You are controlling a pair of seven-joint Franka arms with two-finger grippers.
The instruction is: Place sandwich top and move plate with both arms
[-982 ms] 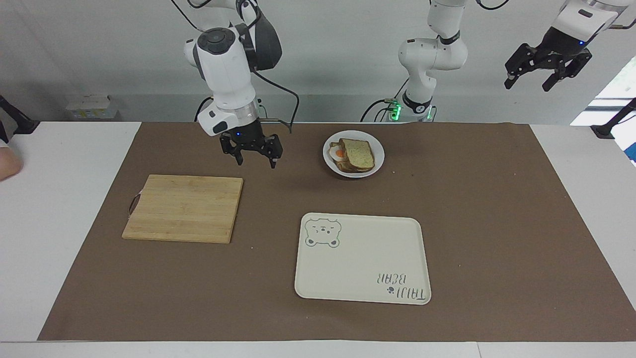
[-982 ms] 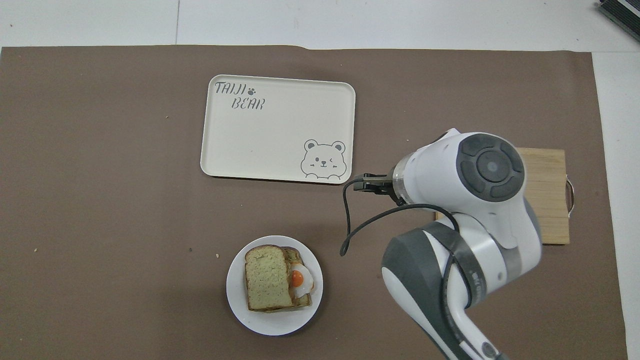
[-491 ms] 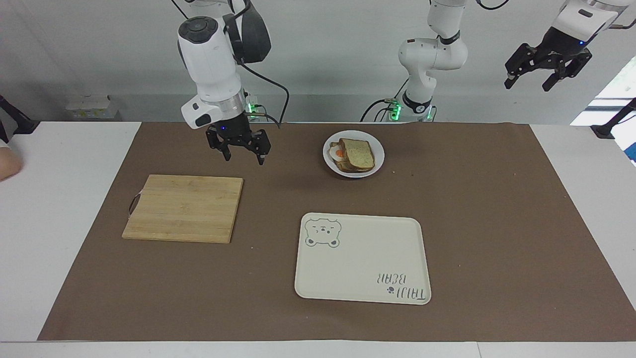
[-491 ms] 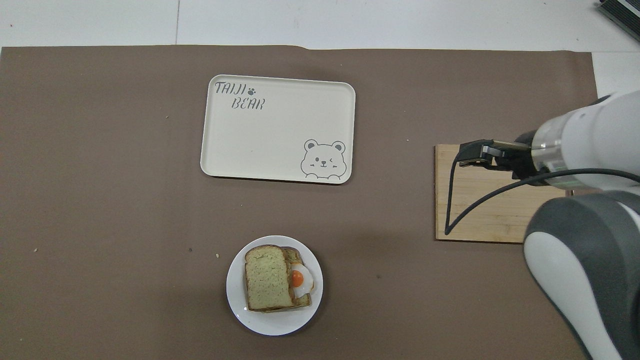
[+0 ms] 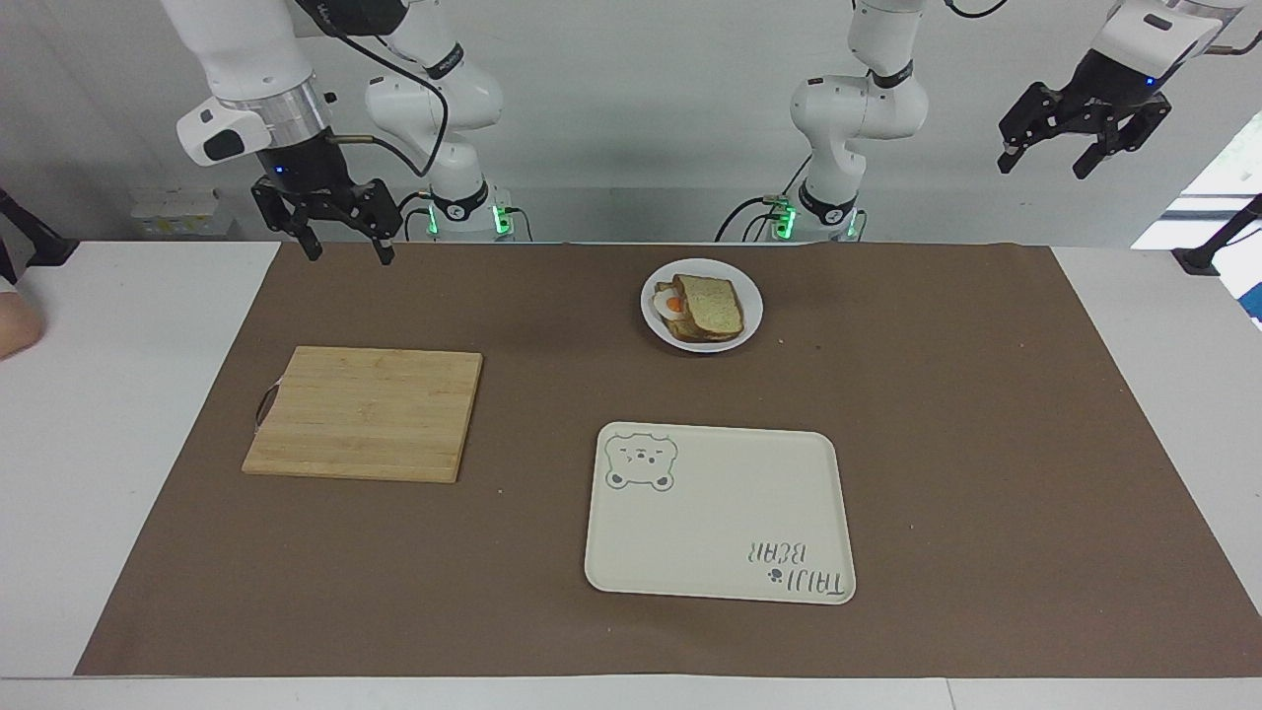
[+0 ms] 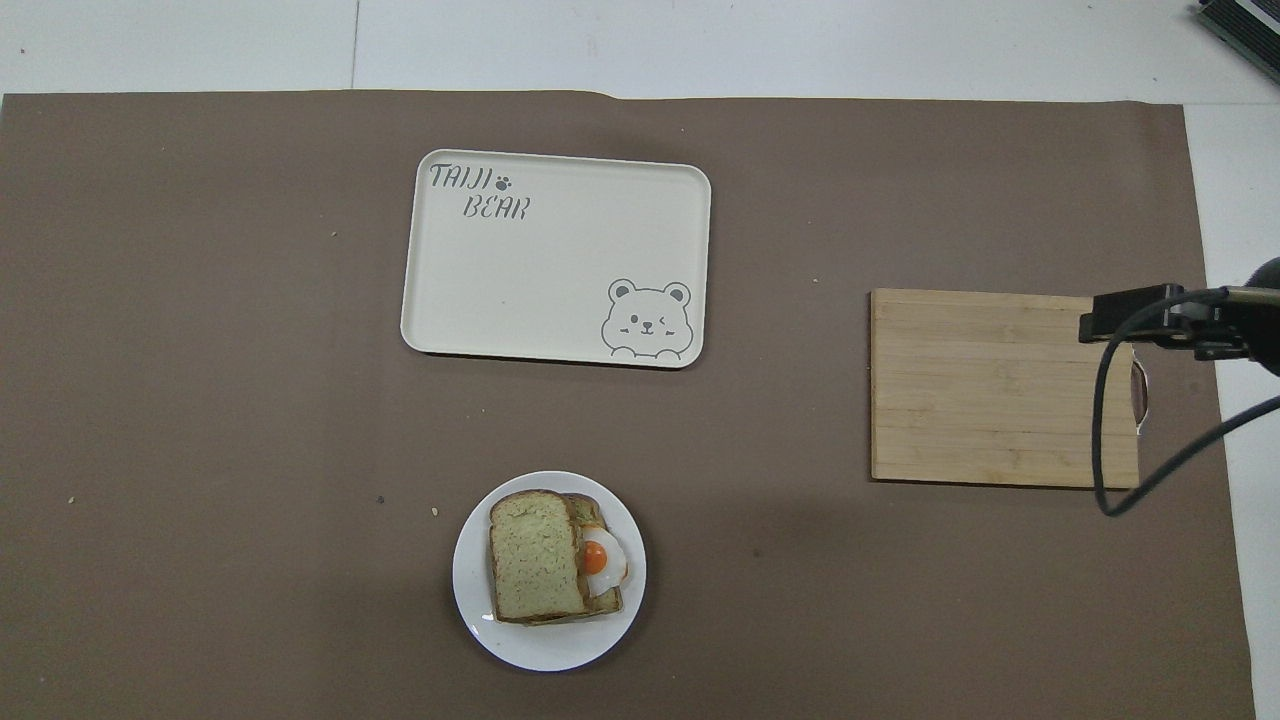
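So the sandwich top (image 5: 708, 305) sits on the egg toast (image 5: 671, 305) on the plate (image 5: 747, 318). My right claw (image 5: 341, 226) and left claw (image 5: 1058, 146) both hang up high, spread wide, gripping nothing.

- The sandwich top (image 5: 708, 306) lies on the egg toast (image 5: 673, 306) on the plate (image 5: 749, 296).
- Right gripper (image 5: 339, 248) and left gripper (image 5: 1048, 166) hang raised, fingers spread, empty.

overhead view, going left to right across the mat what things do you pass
tray → plate carrying the sandwich top → cutting board → right end effector at the view's edge; tray and plate overlap in their spans, the tray starting first
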